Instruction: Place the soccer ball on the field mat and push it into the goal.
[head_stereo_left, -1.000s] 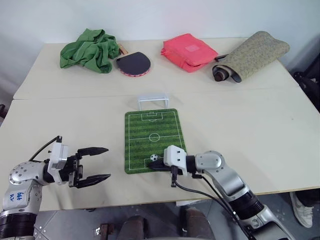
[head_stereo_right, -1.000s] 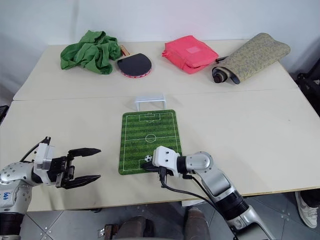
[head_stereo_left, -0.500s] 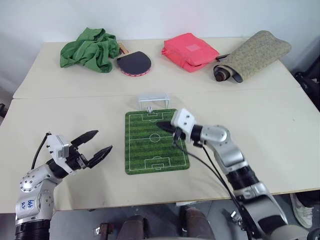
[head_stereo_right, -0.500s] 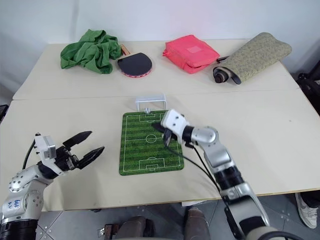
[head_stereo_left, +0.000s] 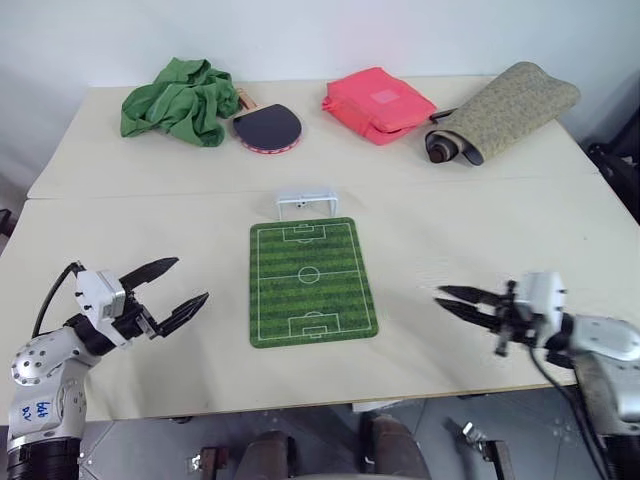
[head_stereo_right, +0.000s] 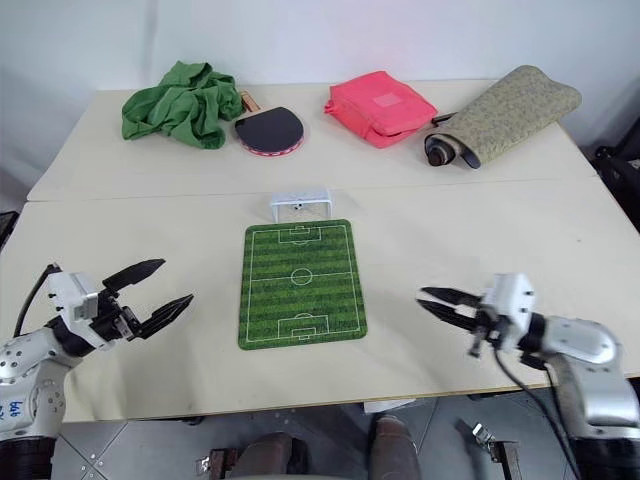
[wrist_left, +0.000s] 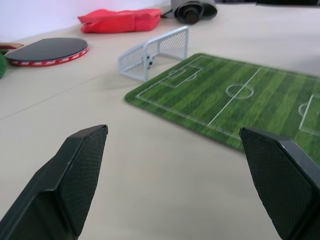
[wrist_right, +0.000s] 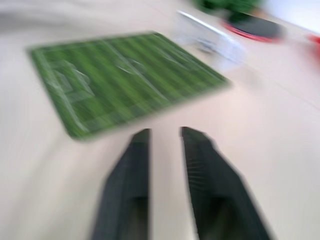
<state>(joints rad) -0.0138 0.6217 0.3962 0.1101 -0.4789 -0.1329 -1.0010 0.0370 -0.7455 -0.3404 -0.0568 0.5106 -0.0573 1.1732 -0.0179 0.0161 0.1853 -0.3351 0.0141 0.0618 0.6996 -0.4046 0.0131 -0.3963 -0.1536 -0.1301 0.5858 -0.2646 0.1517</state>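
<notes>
My left gripper (head_stereo_left: 168, 291) has its ribbed black fingers spread wide; right gripper (head_stereo_left: 450, 300) fingers slightly parted, empty. The soccer ball (wrist_left: 149, 62) sits inside the netted white goal (head_stereo_left: 306, 202), at twelve o'clock of the striped field mat (head_stereo_left: 311, 281).

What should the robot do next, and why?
Probably nothing more than resting its arms: the soccer ball already sits inside the goal beyond the field mat, and both the left gripper and right gripper are off the mat, holding nothing.
</notes>
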